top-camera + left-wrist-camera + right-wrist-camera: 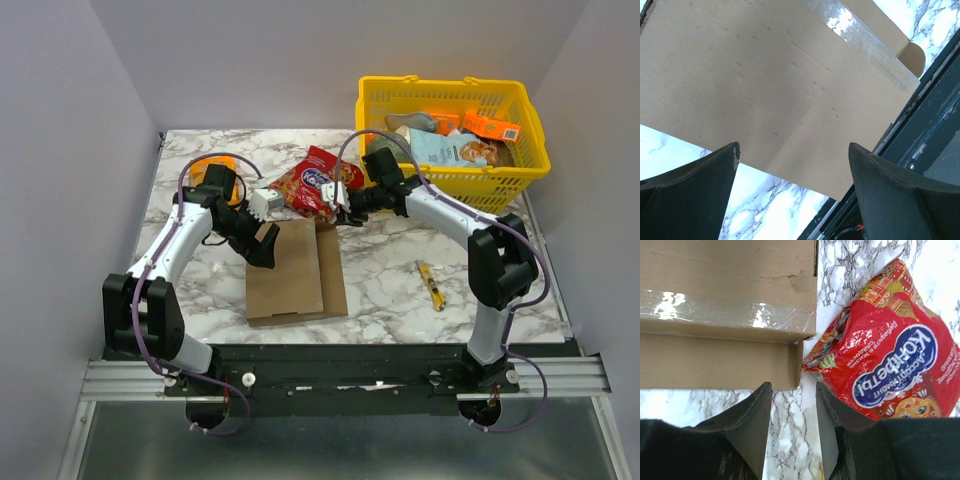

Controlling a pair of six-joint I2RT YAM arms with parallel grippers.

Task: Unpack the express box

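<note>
The express box (295,270), a flat plain brown cardboard mailer, lies with its right-side flap open on the marble table between the arms. Clear tape runs along its seam in the right wrist view (725,300). My left gripper (266,246) is open and empty, low over the box's left edge. In the left wrist view the gripper (794,149) has its jaws wide apart, with the box (780,80) beyond them. My right gripper (336,206) is open and empty at the box's far right corner. In the right wrist view it (793,386) stands over bare marble, with the red snack bag (890,355) just to its right.
The red snack bag (310,185) lies behind the box. A yellow basket (530,150) holding several packets stands at the back right. A yellow utility knife (432,285) lies right of the box. An orange object (215,168) sits at the back left, behind the left arm.
</note>
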